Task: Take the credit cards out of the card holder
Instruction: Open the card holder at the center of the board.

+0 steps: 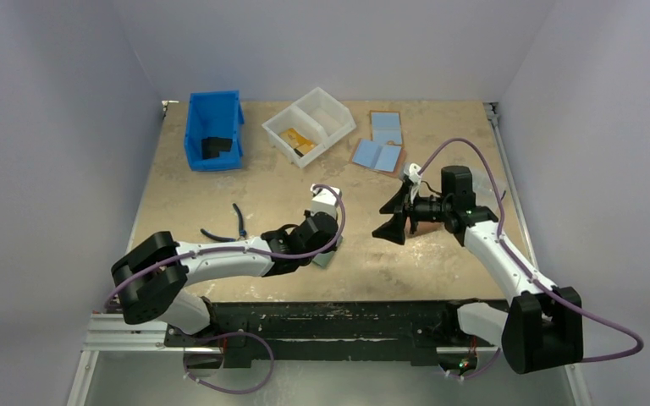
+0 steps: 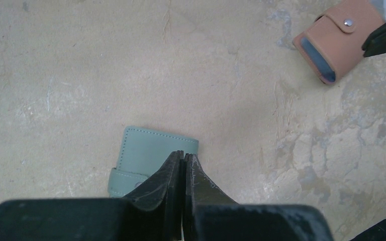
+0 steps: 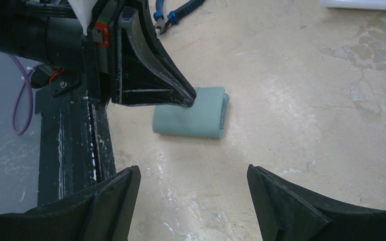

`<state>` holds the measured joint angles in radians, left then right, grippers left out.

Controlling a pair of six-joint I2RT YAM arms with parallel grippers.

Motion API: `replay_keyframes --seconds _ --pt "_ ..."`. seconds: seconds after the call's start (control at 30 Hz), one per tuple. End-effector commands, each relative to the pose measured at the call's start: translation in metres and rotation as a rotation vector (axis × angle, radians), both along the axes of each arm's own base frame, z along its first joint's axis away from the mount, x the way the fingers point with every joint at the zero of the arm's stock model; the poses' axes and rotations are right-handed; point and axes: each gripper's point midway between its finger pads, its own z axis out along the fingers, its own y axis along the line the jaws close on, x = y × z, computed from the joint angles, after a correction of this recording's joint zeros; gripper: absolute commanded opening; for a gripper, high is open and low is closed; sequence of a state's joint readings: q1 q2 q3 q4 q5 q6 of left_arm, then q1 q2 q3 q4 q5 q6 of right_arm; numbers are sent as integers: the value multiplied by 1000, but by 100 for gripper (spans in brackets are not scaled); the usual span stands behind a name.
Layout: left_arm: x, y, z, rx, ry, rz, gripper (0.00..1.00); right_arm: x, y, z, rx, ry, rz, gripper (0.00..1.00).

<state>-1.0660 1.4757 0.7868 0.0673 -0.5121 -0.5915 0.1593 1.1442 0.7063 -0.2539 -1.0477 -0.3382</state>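
L fingers (image 2: 171, 175) shut, empty (at card holder (image 2: 151, 148)); R fingers (image 3: 110, 201) wide; tray (image 1: 332, 118): credit cards (image 1: 298, 139).

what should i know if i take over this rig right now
Grippers: left gripper shut, tips above the card holder; right gripper open, empty, above the table beside it.
Holder: lies folded shut on the table.
Done: no card out that I can see.
Left: open the holder, pull out the credit cards.
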Motion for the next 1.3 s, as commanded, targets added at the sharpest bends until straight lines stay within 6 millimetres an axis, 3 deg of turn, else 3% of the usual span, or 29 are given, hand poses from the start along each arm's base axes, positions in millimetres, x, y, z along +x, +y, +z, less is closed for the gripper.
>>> replay_keyframes --seconds 0.0,0.4,0.7,0.8,0.83,0.9,1.27 --pt "3 -13 23 -120 -37 -13 0 2 9 10 67 29 6 87" --pt "-2 -10 35 -158 -54 -26 0 4 12 6 85 70 -4 86" --pt "-8 13 19 -88 -30 10 0 4 13 5 83 74 -1 86" --pt "-8 12 2 -2 2 -9 1 4 13 4 82 76 -1 86" --pt "-7 14 -8 52 22 -4 14 4 14 4 81 77 -1 86" --pt "-5 20 -21 151 51 15 28 4 14 3 79 79 -2 86" --pt "-4 34 -29 270 80 50 37 4 16 0 71 81 3 86"
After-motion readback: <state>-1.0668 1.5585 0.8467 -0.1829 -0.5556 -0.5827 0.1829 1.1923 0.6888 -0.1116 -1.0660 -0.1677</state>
